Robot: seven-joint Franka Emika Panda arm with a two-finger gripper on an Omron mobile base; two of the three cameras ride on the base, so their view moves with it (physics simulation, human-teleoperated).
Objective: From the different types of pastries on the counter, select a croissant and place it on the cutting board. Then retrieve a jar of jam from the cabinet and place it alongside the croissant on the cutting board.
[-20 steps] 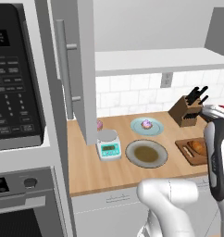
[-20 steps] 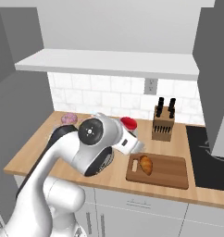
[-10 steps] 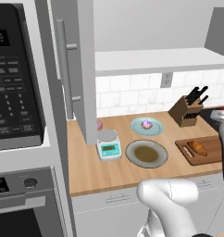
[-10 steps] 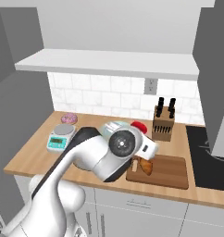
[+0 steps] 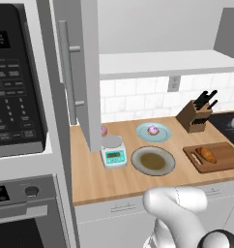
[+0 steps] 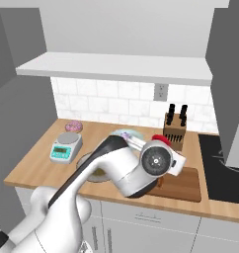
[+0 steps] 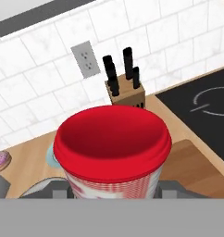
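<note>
The jar of jam (image 7: 113, 143), with a red lid and a red-and-white checked body, sits close in the hand view, and my gripper (image 7: 113, 190) is shut on its sides. From the right base view its red lid (image 6: 161, 140) peeks above my hand, which hangs over the cutting board (image 6: 189, 182) and hides the croissant there. In the left base view the golden-brown croissant (image 5: 208, 155) lies on the reddish-brown cutting board (image 5: 225, 151) at the right of the counter (image 5: 104, 177). The cabinet door (image 5: 82, 72) stands open on the left.
A knife block (image 5: 195, 116) stands behind the board, with the dark cooktop (image 6: 225, 168) to its right. A grey-brown plate (image 5: 153, 160), a blue plate with a frosted cake (image 5: 153, 131), a scale (image 5: 113, 151) and another cake (image 6: 73, 126) occupy the counter's left half.
My arm has swung right with the jar, from above the round plate to above the cutting board. The forearm has left the left base view, uncovering the croissant there.
</note>
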